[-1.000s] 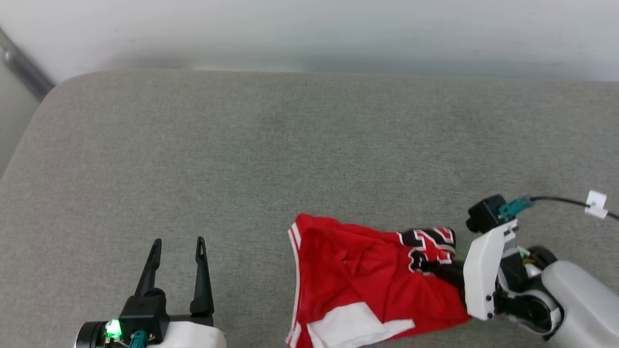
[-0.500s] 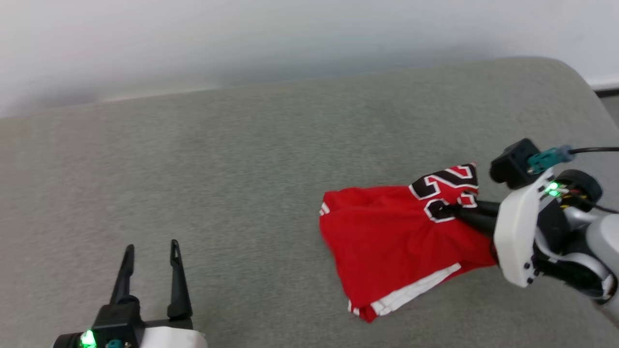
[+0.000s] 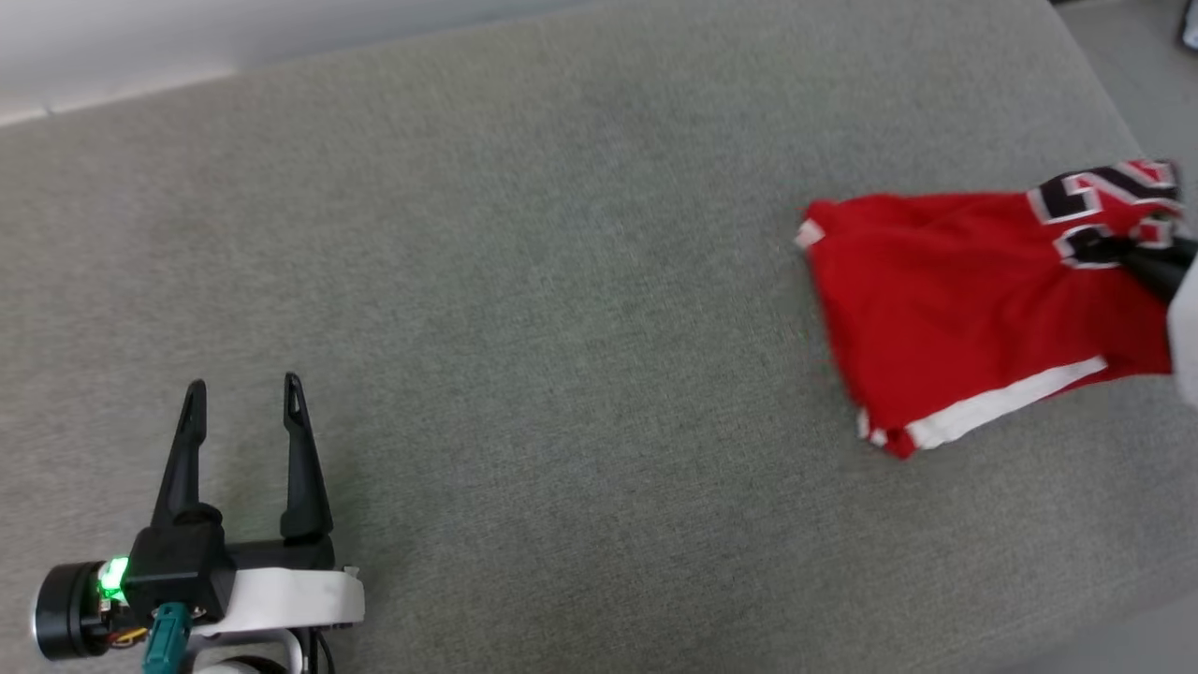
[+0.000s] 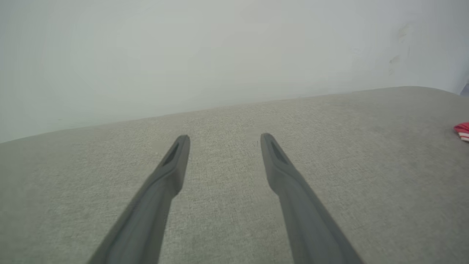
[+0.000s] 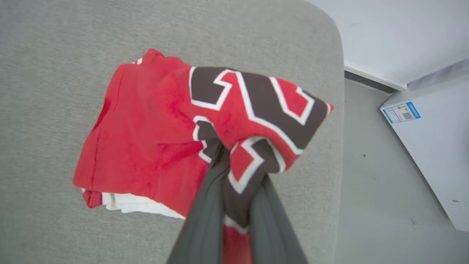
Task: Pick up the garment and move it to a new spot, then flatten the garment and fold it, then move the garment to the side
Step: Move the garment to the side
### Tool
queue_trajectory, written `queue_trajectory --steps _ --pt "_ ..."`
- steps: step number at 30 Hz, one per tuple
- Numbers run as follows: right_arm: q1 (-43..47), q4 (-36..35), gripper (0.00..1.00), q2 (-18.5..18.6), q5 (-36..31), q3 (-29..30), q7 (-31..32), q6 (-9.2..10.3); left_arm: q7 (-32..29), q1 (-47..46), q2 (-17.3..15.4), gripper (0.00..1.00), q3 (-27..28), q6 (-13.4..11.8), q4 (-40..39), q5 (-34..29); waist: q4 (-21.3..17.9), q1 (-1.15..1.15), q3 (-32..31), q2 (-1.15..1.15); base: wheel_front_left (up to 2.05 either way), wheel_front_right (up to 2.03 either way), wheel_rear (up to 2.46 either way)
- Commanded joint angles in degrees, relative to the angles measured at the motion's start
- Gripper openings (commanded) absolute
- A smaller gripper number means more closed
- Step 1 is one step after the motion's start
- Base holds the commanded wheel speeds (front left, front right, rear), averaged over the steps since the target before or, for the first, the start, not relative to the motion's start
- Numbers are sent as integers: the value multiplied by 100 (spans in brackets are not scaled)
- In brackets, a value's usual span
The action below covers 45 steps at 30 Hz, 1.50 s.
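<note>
Red jersey (image 5: 146,121) folded | I am pinching its printed corner in my right gripper (image 5: 234,172) | left gripper (image 3: 243,412) hovering wide | flattening, folding done, moving it to the side

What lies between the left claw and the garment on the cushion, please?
Nothing does. In the head view, only bare grey cushion runs from the open left claw across to the garment at the far right.
</note>
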<state>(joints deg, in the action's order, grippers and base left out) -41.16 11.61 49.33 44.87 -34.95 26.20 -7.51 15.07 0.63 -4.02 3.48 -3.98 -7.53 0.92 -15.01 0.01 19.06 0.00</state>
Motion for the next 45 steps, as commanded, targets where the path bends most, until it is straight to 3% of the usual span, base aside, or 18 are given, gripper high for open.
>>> queue_trajectory --steps 1,12,19,20,21,22,27,35,39,45 --pt "-243 248 0 135 -229 50 7 6 13 -120 -67 100 -1 33 -66 -58 -145 -1 388 0 0 0 0" --pt "-936 1957 0 43 -777 511 -316 6 13 -461 -206 100 -44 59 -328 -125 -86 -1 1078 0 0 0 0" --pt "-1183 3012 0 -391 -1141 766 -746 6 13 -577 -226 100 -98 15 -384 -120 -12 -1 1216 0 0 0 0" --pt "-1184 3113 21 -458 -1171 760 -751 6 13 -574 -217 100 -113 3 -365 -112 1 -1 1186 0 0 0 0" --pt "-1196 3190 68 -513 -1206 765 -773 6 13 -556 -205 100 -123 -4 -347 -99 12 -1 1145 0 0 0 0" --pt "-1226 3256 100 -541 -1283 773 -878 6 13 -533 -192 100 -131 -17 -322 -85 25 -1 1090 0 0 0 0" --pt "-1453 3610 100 -543 -2188 887 -1698 6 13 -361 -126 100 -199 -107 -262 -53 144 -1 645 0 0 0 0" --pt "-1453 3840 100 -1261 -3505 2189 -3812 5 13 -17 1 100 -263 -227 -186 37 425 -1 -101 0 0 0 0" --pt "-1210 3361 100 -1813 -4128 2915 -4119 6 13 157 30 100 -316 -258 -155 78 587 -1 -367 0 0 0 0" --pt "-247 1502 100 -2833 -4499 3525 -4134 6 13 334 74 100 -387 -329 -103 132 906 -1 -684 0 0 0 0"
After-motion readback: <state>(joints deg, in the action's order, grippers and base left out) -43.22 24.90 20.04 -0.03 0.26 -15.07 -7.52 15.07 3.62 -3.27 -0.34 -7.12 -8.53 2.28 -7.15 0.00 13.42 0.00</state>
